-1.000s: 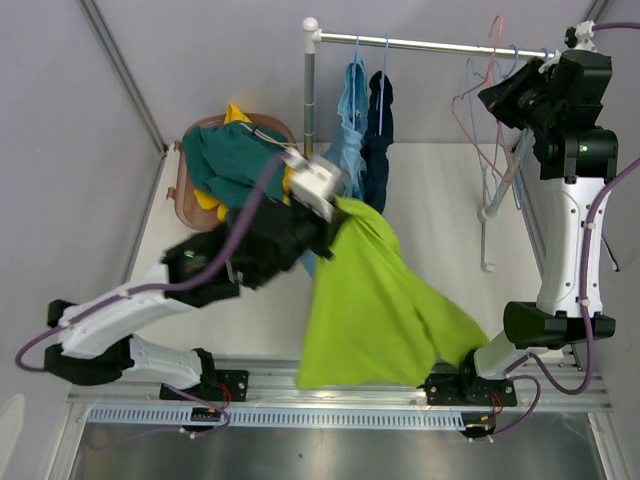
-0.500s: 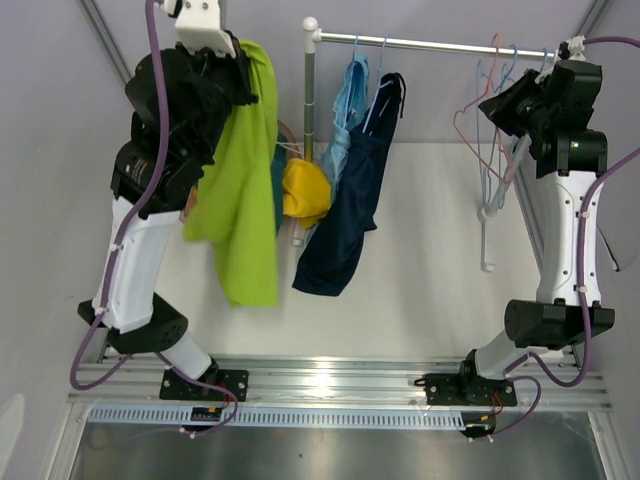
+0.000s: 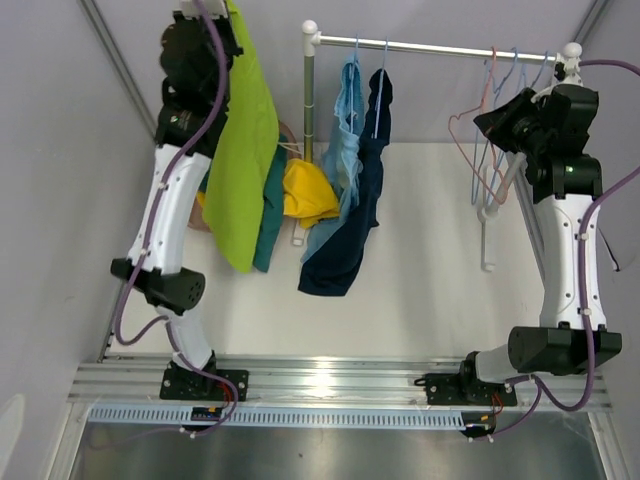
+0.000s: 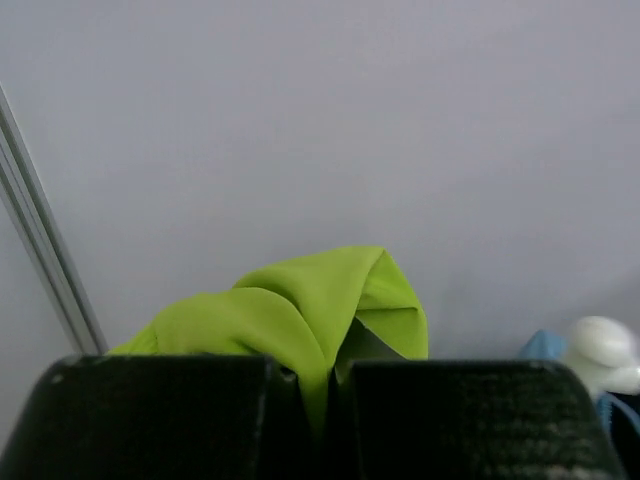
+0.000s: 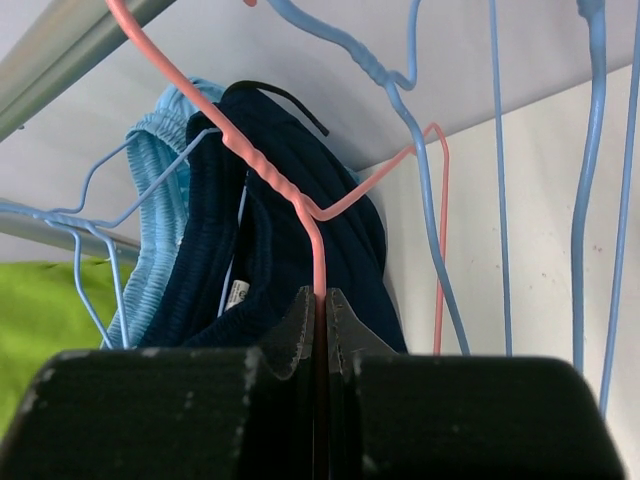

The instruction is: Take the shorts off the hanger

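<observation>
My left gripper [image 3: 215, 15] is raised high at the far left and shut on the lime green shorts [image 3: 245, 150], which hang down from it; the left wrist view shows the cloth [image 4: 300, 310] pinched between the jaws [image 4: 325, 400]. The light blue shorts [image 3: 348, 120] and navy shorts [image 3: 355, 210] hang on hangers on the rail [image 3: 440, 45]. The dark teal shorts [image 3: 270, 215] and yellow shorts [image 3: 308, 192] lie heaped at the left. My right gripper [image 3: 497, 120] is shut on an empty pink hanger [image 5: 300, 205] on the rail, jaws [image 5: 320, 310] clamped on its wire.
Several empty blue hangers [image 3: 510, 70] hang at the rail's right end, also in the right wrist view [image 5: 585, 200]. The rail's upright post [image 3: 309, 95] stands mid-back. A brown basket [image 3: 198, 218] is mostly hidden under the heaped shorts. Grey walls close both sides.
My left arm swung from the table's middle up to the far left, carrying the lime green shorts. The navy shorts swung out and are dropping back. My right gripper kept hold of the pink hanger.
</observation>
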You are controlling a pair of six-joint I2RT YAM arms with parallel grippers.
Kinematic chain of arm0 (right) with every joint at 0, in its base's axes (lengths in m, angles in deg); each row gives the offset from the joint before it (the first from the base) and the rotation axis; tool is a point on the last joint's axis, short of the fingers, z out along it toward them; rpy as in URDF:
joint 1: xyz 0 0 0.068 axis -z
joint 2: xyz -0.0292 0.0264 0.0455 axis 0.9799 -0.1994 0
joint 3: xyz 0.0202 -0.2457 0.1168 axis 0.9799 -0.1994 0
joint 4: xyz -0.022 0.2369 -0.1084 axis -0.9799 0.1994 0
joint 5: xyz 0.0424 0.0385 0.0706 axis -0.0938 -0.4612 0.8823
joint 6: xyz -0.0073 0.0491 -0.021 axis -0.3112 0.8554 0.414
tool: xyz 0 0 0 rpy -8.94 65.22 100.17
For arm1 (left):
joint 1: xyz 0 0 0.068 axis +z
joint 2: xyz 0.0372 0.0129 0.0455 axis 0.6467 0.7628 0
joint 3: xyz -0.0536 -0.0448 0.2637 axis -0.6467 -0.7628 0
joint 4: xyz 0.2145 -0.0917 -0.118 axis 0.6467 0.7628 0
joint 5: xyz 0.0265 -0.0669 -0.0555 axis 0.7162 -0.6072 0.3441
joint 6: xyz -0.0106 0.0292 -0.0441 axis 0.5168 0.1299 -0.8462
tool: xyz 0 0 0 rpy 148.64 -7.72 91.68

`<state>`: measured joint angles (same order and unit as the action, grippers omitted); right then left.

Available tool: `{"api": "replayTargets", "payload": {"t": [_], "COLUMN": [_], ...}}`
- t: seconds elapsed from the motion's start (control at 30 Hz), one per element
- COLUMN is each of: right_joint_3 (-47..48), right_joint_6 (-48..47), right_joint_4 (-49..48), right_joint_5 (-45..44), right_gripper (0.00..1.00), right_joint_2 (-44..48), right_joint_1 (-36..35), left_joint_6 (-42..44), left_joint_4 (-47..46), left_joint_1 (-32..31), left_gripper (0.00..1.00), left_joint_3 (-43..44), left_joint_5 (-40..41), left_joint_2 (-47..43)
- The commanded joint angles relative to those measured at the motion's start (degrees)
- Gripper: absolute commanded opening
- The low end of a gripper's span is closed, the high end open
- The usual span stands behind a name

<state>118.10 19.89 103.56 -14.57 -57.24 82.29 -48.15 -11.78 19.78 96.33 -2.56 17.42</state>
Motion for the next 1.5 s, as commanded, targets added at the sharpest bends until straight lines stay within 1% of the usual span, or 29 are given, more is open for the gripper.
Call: {"api": "replayTargets", "payload": {"t": [0.0, 0.03, 0.1, 0.13, 0.17, 0.2, 0.23, 0.27, 0.37, 0.43, 0.47, 0.5, 0.53, 0.57, 0.6, 0.63, 0.77, 0.83, 0.9, 0.97, 1.0, 1.03, 1.07, 1.1, 1.13, 1.2, 1.23, 1.33, 1.47], "right_joint_3": [-3.79, -4.33, -4.6, -4.42, -4.33, -4.16, -3.98, -4.07, -4.33, -4.25, -4.42, -4.33, -4.42, -4.59, -4.68, -4.51, -3.63, -3.37, -3.02, -1.7, -1.0, 0.31, 0.85, 1.29, 1.73, 4.01, 5.15, 9.9, 15.07], "right_joint_6": [-0.22, -0.23, -0.75, -1.01, -1.1, -1.45, -1.54, -1.54, -1.72, -1.81, -1.72, -1.72, -1.63, -1.46, -1.37, -1.37, -1.98, -1.72, -0.67, 0.47, 1.52, 2.05, 2.49, 3.02, 3.64, 3.55, 3.21, 2.5, 2.33], "right_joint_4": [-0.67, -0.85, -0.68, -0.24, -0.06, 0.03, 0.29, 0.29, 0.38, 0.64, 0.73, 0.64, 0.64, 0.64, 0.64, 0.9, 2.57, 2.75, 2.32, 1.79, 1.52, 1.17, 0.73, -0.84, -1.72, -2.87, -2.79, -3.05, -3.31], "right_joint_5": [1.2, 1.29, 1.29, 1.38, 1.29, 1.21, 1.12, 1.12, 1.12, 1.03, 1.12, 1.2, 1.2, 1.12, 0.77, 0.5, -1.87, -3.01, -2.84, -2.23, -1.61, -1.43, -1.17, -0.99, -0.99, -2.39, -2.66, -3.89, -4.33], "right_gripper": [0.0, 0.0, 0.0, 0.0, 0.0, 0.0, 0.0, 0.0, 0.0, 0.02, 0.09, 0.23, 0.53, 0.67, 0.94, 0.99, 0.99, 0.99, 1.0, 0.99, 0.99, 0.99, 0.99, 0.99, 0.99, 0.98, 0.98, 0.96, 0.95], "right_joint_2": [3.43, 3.78, 4.23, 4.23, 4.23, 4.14, 4.14, 4.14, 4.23, 4.14, 4.05, 4.14, 4.14, 4.31, 4.49, 4.75, 6.33, 7.73, 10.2, 11.69, 11.96, 12.14, 12.22, 11.96, 11.7, 8.99, 7.67, 1.96, -4.99], "right_joint_1": [0.16, 0.16, 0.16, 0.16, 0.16, 0.16, 0.16, 0.16, 0.16, 0.16, 0.16, 0.16, 0.16, 0.16, 0.25, 0.16, 0.16, 0.16, 0.16, 0.08, -0.53, -1.15, -2.03, -4.12, -6.58, -10.19, -13.25, -17.48, -19.61], "left_joint_6": [-0.61, -1.31, -1.67, -2.28, -3.07, -4.38, -6.65, -8.85, -13.7, -15.28, -15.46, -15.64, -15.9, -16.08, -16.34, -16.35, -16.87, -17.14, -16.18, -15.47, -14.94, -15.03, -15.2, -15.81, -16.43, -17.83, -18.36, -19.6, -20.12], "left_joint_4": [-4.91, -5.17, -6.05, -6.32, -4.4, -2.12, 0.25, 5.15, 11.68, 14.15, 14.42, 14.34, 14.34, 14.51, 14.95, 15.73, 18.46, 17.95, 15.93, 12.43, 11.53, 10.74, 9.34, 8.89, 8.28, 7.05, 6.78, 6.08, 5.98], "left_joint_1": [2.49, 2.84, 3.02, 3.28, 3.55, 3.98, 4.86, 5.39, 7.15, 7.5, 7.5, 7.5, 7.5, 7.5, 7.5, 7.5, 7.33, 6.8, 5.84, 4.79, 3.91, 3.55, 3.29, 2.76, 2.67, 2.5, 2.41, 1.36, -0.05], "left_gripper": [0.0, 0.04, 0.17, 0.33, 0.41, 0.5, 0.65, 0.73, 0.93, 0.99, 0.99, 0.99, 0.99, 0.99, 0.99, 0.99, 0.99, 0.99, 0.99, 0.99, 0.99, 0.99, 0.99, 0.99, 0.99, 0.99, 0.99, 0.99, 0.99], "left_joint_3": [-6.09, -9.59, -14.52, -16.29, -16.31, -14.92, -12.64, -11.4, -5.86, -6.11, -6.64, -8.56, -9.53, -9.98, -10.16, -10.51, -12.26, -15.68, -23.56, -27.45, -33.48, -35.36, -37.12, -42.53, -44.33, -50.11, -51.28, -56.9, -64.71], "left_joint_5": [3.86, 5.09, 8.95, 10.53, 12.2, 13.44, 13.54, 13.62, 11.35, 10.2, 9.85, 9.32, 8.36, 7.83, 7.21, 5.21, -0.69, -2.19, -4.39, -5.27, -5.71, -6.15, -6.85, -7.2, -7.64, -9.74, -10.28, -11.6, -13.0], "left_joint_2": [4.23, 4.93, 5.46, 6.6, 7.65, 8.97, 11.5, 12.75, 15.22, 14.35, 12.52, 11.37, 10.22, 8.99, 6.72, 5.57, -0.41, -5.59, -9.98, -16.22, -18.24, -21.74, -23.26, -24.67, -26.25, -29.77, -30.74, -34.43, -39.08]}}
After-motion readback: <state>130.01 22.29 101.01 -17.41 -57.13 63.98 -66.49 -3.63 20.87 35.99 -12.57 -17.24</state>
